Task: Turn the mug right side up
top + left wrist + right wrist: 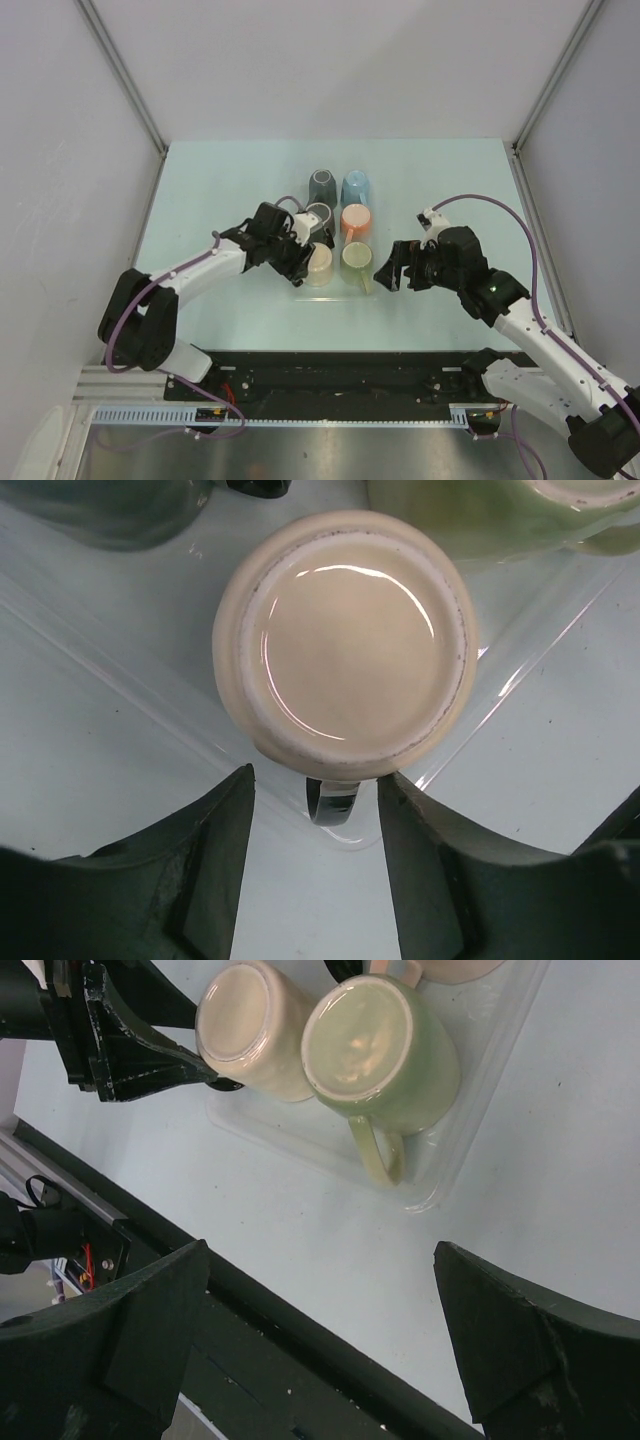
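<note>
No text, label, brand or number can be read anywhere.

White arms, blk fingers, purple cables

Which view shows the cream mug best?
Left wrist: the cream mug fills the frame, base up, just ahead of the open fingers. Right wrist shows the mug obliquely at its top edge; top view shows the mug only small.

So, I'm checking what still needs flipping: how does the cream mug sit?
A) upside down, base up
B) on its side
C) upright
A: the left wrist view shows the cream mug with its flat base and foot ring facing up.
</note>
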You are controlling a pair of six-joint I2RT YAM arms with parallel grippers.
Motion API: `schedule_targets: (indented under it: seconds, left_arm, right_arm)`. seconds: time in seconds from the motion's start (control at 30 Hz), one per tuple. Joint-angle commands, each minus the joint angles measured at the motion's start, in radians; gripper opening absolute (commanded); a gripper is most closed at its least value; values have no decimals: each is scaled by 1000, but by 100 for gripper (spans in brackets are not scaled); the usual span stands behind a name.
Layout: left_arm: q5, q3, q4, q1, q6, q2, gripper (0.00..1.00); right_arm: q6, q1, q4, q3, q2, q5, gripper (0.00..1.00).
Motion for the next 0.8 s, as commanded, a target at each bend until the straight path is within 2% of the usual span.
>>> schedule_targets:
  seconds: [0.0,0.23,0.47,0.77]
  left_arm:
    - [8,46,-28,-5,118,2,56]
    - [26,51,-24,-9,118,31,52]
    - [25,28,5,-52,95,37,40]
    - [-12,30,-8,-77,51,3,38]
  right_arm:
    - [-19,4,-21,44,-15,13,100]
    - [-25,7,-31,42,-9,19,100]
    - [-18,11,-37,44,0,28,100]
    - [-18,31,-44,44,11,47,100]
